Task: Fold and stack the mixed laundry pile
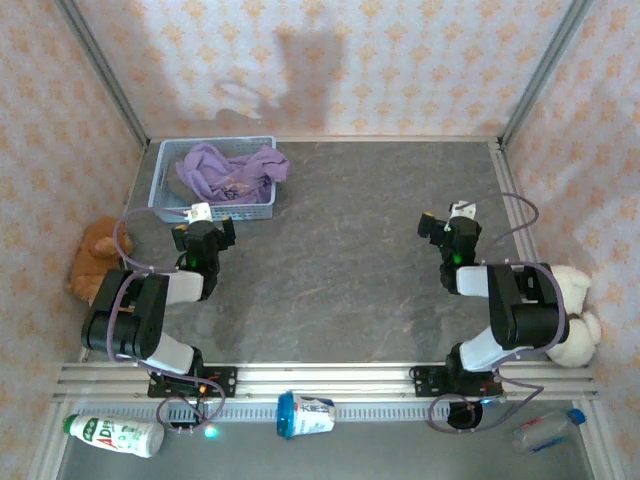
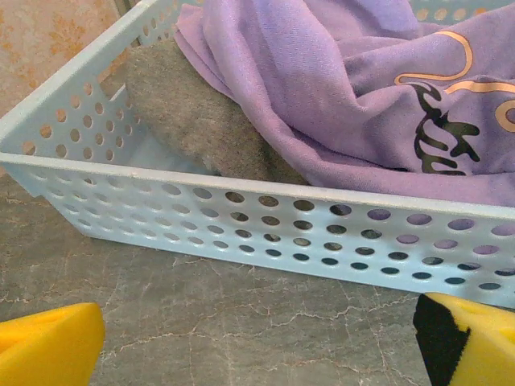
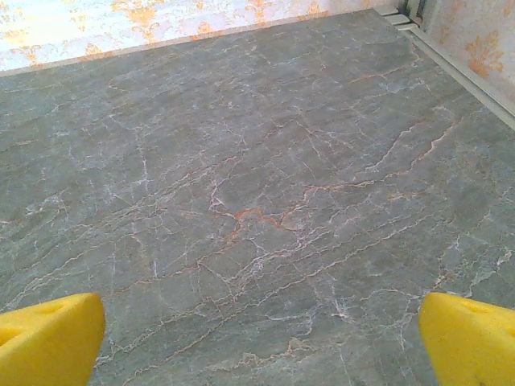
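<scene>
Crumpled lavender T-shirt [image 2: 322, 80], soft knit with a dark-and-gold print, lies over the felty grey top [image 2: 193, 112] inside a perforated light blue plastic basket [image 2: 241, 209] at the worktop's far-left corner. Worktop [image 3: 241, 201] is matte grey, marble-veined. Walls [image 1: 350, 60] have cream floral wallpaper. Left fingers [image 2: 48, 346], yellow foam, are apart near the basket. Right fingers [image 3: 48, 342] are apart over bare worktop.

The light blue basket [image 2: 265, 221] spans the frame. Inside it, the lavender T-shirt [image 2: 322, 88], its dark print toward 3 o'clock, apparently lies over the grey top [image 2: 193, 112] at 10 o'clock. At 6 o'clock, the left gripper [image 2: 257, 350] has its yellow fingers [image 2: 48, 346] spread wide above the grey table [image 2: 201, 322].
</scene>
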Controlling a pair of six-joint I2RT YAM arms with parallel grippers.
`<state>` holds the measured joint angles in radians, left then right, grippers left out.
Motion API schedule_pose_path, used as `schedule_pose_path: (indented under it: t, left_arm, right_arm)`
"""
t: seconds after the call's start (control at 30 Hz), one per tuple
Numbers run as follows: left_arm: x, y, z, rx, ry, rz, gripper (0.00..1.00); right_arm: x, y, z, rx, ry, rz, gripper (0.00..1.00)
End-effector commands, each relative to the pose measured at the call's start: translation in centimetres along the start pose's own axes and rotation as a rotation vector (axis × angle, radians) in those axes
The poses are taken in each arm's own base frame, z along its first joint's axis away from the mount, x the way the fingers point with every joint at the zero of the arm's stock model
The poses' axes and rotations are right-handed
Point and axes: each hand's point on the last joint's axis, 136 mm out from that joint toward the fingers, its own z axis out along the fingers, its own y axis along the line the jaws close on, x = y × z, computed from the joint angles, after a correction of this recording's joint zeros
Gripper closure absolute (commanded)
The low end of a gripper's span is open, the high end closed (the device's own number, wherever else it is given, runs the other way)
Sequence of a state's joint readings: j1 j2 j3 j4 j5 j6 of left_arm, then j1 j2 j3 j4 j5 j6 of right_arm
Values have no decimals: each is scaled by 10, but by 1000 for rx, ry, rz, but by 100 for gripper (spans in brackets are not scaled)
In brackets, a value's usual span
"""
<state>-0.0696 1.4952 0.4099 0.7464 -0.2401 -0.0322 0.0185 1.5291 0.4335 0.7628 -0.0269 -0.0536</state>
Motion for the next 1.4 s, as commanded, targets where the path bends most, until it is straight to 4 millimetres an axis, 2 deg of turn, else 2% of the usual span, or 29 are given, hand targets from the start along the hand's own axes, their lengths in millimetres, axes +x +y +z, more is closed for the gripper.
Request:
schedule_pose_path:
  t: [0.0,1.13,1.27,1.37]
  left_arm:
    - [-5,2,1,-6,-16,-5,0]
    - [-5,2,1,-6,-17,-6,0]
    - [-8,5,0,-21,-16,-13,0]
    - [-21,8,-3,-48,20,-7,0]
  right_arm:
    - [0,-2,-2,6,-5,-1,1]
    - [0,-3,-2,6,-4,4,1]
    - [-4,-6,-3,26,-4,9,1]
    - [-15,-3,-8,17,7,1,1]
